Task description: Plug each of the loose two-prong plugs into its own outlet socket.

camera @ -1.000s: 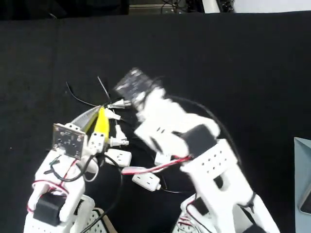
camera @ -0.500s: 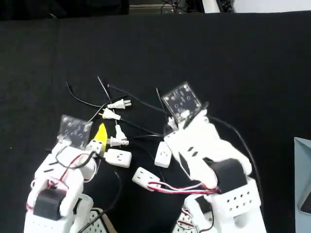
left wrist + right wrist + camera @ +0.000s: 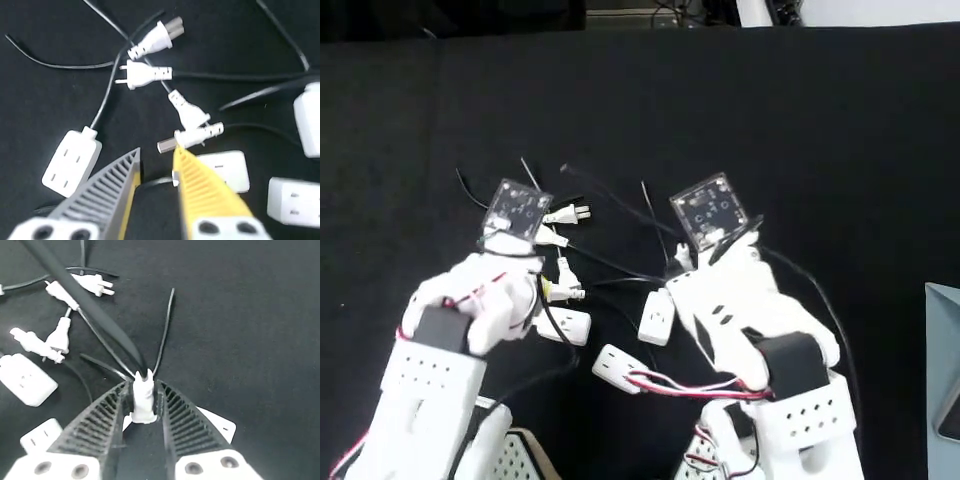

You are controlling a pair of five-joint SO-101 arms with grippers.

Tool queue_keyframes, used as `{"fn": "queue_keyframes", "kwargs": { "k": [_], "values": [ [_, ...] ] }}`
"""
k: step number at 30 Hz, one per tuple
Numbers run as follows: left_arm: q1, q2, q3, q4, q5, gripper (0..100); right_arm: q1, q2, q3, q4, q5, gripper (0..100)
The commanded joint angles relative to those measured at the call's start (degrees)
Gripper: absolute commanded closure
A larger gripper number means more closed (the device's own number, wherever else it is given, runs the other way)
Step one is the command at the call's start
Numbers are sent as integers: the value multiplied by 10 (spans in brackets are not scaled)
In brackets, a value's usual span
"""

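My left gripper stands open low over the black table, its yellow finger beside the prongs of a white two-prong plug. Three more loose plugs lie just beyond it. A white outlet socket rests by the grey finger, and another socket lies under the yellow one. My right gripper is shut on a white plug, held upright with its black cable leading away. A white socket lies right under it. In the high view that socket sits at the right arm's tip.
Black cables criss-cross the table between the two arms. One further socket lies between the arms. A pale box stands at the right edge. The far half of the black table is bare.
The right arm swung back from the plug pile to the socket with a plug in its fingers. The left arm moved down over the loose plugs.
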Motion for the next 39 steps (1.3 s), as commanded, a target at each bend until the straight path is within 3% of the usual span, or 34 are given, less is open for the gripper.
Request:
{"fn": "queue_keyframes", "kwargs": {
  "k": [1, 5, 10, 13, 20, 26, 33, 39],
  "values": [
    [-5, 80, -64, 0, -30, 817, 18, -6, 24, -50, -35, 987],
    [-3, 159, -96, 4, -69, 793, 18, -7, 83, -128, -47, 987],
    [15, 207, -97, 4, -176, 789, 18, -9, 124, -185, -102, 987],
    [29, 220, -97, 4, -241, 769, 18, -9, 130, -200, -133, 987],
    [79, 257, -96, 4, -304, 715, 19, -10, 140, -200, -147, 987],
    [103, 336, -102, -4, -327, 715, 37, -11, 153, -207, -148, 987],
    [99, 420, -97, -82, -324, 716, 53, -11, 176, -232, -148, 986],
    [102, 431, -102, -134, -285, 822, 53, -11, 177, -232, -147, 986]
  ]
}}
